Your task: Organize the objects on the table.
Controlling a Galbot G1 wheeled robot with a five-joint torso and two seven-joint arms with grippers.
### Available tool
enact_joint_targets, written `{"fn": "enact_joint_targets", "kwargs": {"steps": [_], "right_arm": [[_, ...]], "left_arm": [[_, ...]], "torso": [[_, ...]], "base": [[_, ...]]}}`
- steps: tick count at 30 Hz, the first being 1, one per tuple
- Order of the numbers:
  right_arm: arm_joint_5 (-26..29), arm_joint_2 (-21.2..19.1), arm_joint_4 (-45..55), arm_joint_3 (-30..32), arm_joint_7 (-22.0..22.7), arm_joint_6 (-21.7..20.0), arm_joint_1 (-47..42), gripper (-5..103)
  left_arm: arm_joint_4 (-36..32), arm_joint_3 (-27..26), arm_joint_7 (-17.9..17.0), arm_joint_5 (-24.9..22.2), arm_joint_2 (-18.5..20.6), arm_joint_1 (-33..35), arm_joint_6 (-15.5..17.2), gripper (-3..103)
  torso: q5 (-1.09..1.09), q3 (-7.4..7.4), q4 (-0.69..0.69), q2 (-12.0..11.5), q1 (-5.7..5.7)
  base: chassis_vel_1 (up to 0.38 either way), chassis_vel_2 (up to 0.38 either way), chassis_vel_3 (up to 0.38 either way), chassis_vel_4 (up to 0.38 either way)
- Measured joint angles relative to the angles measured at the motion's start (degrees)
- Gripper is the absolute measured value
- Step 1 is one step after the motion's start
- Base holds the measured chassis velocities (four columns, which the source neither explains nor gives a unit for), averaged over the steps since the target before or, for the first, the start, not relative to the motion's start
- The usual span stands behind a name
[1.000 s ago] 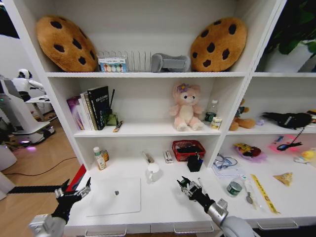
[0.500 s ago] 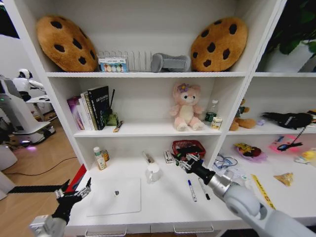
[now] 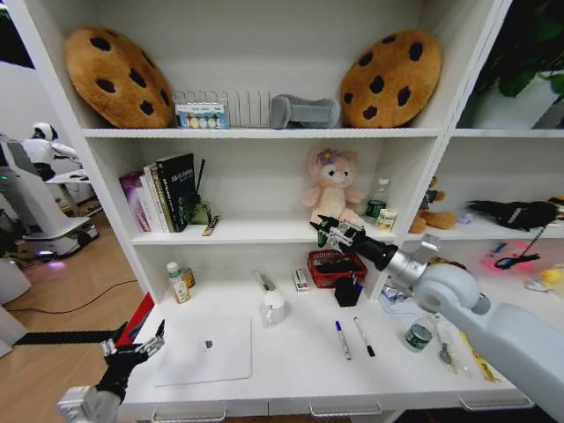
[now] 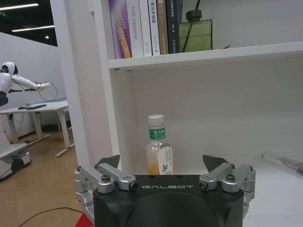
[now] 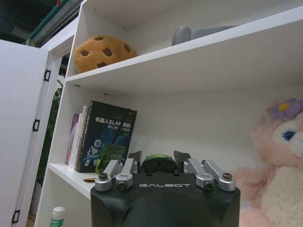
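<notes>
Jaws apart, the left gripper (image 3: pixel 134 340) idles at lower left, off the table's (image 3: pixel 291 357) front edge. Mid-frame lie the laptop (image 3: pixel 207 363) carrying a dark piece (image 3: pixel 208 345), two markers (image 3: pixel 342 339) and, rightward, the jar (image 3: pixel 418 337). Beyond, the right gripper (image 3: pixel 328 231), raised at centre by the bear's (image 3: pixel 333 189) shelf, pinches a dark round item (image 5: pixel 158 163), probably to shelve it.

Two marker pens (image 3: pixel 352 337) side by side on table (image 3: pixel 291 357)

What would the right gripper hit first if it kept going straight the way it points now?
Probably the standing books on the middle shelf. The right gripper, shut on a small green-lidded jar, points leftward along that shelf in the head view; its wrist view faces the books. Depth is uncertain.
</notes>
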Motion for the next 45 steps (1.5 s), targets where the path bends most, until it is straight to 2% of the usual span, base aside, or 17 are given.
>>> {"fn": "enact_joint_targets", "kwargs": {"steps": [7, 10, 12, 14, 15, 17, 20, 23, 26, 28, 29, 31, 34, 36, 39, 43, 45], "right_arm": [[0.53, 2.19, -4.97, -6.62, -1.6, -0.41, 8.51, 36], [-0.26, 6.16, -10.03, -15.75, -2.54, -0.21, 17.51, 36], [-0.41, 7.0, -10.86, -17.19, -2.58, -0.08, 18.98, 36], [-1.22, 11.17, -15.24, -23.13, -2.57, 0.57, 25.71, 36], [-1.22, 11.17, -15.24, -23.13, -2.57, 0.57, 25.71, 36], [-2.26, 15.2, -19.02, -26.44, -2.39, 0.9, 29.4, 36], [-2.49, 16.37, -20.18, -27.33, -2.31, 1.02, 30.35, 36], [-3.77, 22.09, -27.37, -32.25, -1.63, 1.85, 34.32, 36], [-4.37, 23.83, -29.8, -33.57, -1.34, 2.32, 35.13, 36], [-5.44, 27.44, -34.5, -35.59, -0.46, 3.26, 36.46, 36], [-5.44, 27.44, -34.5, -35.59, -0.46, 3.26, 36.46, 36], [-5.78, 30.41, -37.88, -37.28, 0.13, 3.63, 37.58, 36], [-6.0, 31.97, -39.71, -38.17, 0.34, 3.84, 38.06, 36], [-6.93, 35.97, -43.42, -39.42, 0.8, 4.62, 38.76, 36], [-7.38, 38.71, -44.78, -39.78, 1.53, 4.69, 38.85, 36], [-7.4, 38.06, -43.85, -39.85, 1.79, 4.66, 38.8, 36], [-7.27, 35.17, -41.03, -39.25, 2.24, 4.09, 37.92, 36]], "left_arm": [[0.45, 0.21, 0.16, 0.73, 0.0, 0.39, -0.09, 99], [0.76, 0.07, 0.21, 0.92, 0.19, 0.7, -0.21, 99], [0.8, 0.05, 0.22, 0.92, 0.22, 0.7, -0.22, 99], [1.14, -0.06, 0.23, 0.93, 0.4, 0.72, -0.22, 99], [1.14, -0.06, 0.23, 0.93, 0.4, 0.72, -0.22, 99], [1.37, -0.13, 0.23, 0.94, 0.42, 0.72, -0.22, 99], [1.45, -0.13, 0.24, 0.94, 0.41, 0.71, -0.22, 99], [1.88, -0.05, 0.26, 0.94, 0.29, 0.48, -0.24, 99], [2.1, 0.13, 0.28, 0.95, 0.27, 0.32, -0.24, 99], [2.58, 0.52, 0.52, 1.13, 0.25, 0.01, -0.25, 99], [2.58, 0.52, 0.52, 1.13, 0.25, 0.01, -0.25, 99], [2.88, 0.58, 0.64, 1.06, 0.26, -0.35, -0.25, 99], [2.96, 0.57, 0.65, 0.87, 0.36, -0.47, -0.25, 99], [3.3, 0.5, 0.7, 0.56, 0.61, -0.82, -0.24, 99], [3.52, 0.5, 0.72, 0.29, 0.58, -1.13, -0.2, 99], [3.53, 0.48, 0.71, 0.09, 0.56, -1.24, -0.15, 99], [3.54, 0.42, 0.63, -0.22, 0.75, -1.45, -0.08, 99]], "torso": [[-0.01, 0.0, -0.02, 0.0, 0.0], [-0.01, 0.0, -0.01, 0.01, 0.0], [-0.01, 0.0, 0.0, 0.01, 0.0], [-0.03, 0.0, 0.02, 0.01, 0.0], [-0.03, 0.0, 0.02, 0.01, 0.0], [-0.02, 0.0, 0.02, 0.0, 0.0], [-0.01, 0.0, 0.01, 0.0, 0.01], [-0.03, 0.0, 0.02, 0.0, 0.0], [-0.02, 0.0, -0.01, 0.0, 0.0], [-0.02, 0.0, 0.0, 0.0, 0.01], [-0.02, 0.0, 0.0, 0.0, 0.01], [-0.02, 0.0, 0.0, 0.0, 0.0], [-0.03, 0.0, 0.0, 0.0, 0.0], [-0.03, -0.01, -0.01, 0.0, 0.0], [-0.02, 0.0, 0.03, 0.0, 0.0], [-0.02, 0.0, 0.04, 0.0, 0.0], [-0.01, 0.0, -0.03, 0.0, 0.0]], "base": [[0.0, 0.0, 0.0, 0.0], [0.0, 0.0, 0.0, 0.0], [0.0, 0.0, 0.0, 0.0], [0.0, 0.0, 0.0, 0.0], [0.0, 0.0, 0.0, 0.0], [0.0, 0.0, 0.0, 0.0], [0.0, 0.0, 0.0, 0.0], [0.0, 0.0, 0.0, 0.0], [0.0, 0.0, 0.0, 0.0], [0.0, 0.0, 0.0, 0.0], [0.0, 0.0, 0.0, 0.0], [0.0, 0.0, 0.0, 0.0], [0.0, 0.0, 0.0, 0.0], [0.0, 0.0, 0.0, 0.0], [0.0, 0.0, 0.0, 0.0], [0.0, 0.0, 0.0, 0.0], [0.0, 0.0, 0.0, 0.0]]}}
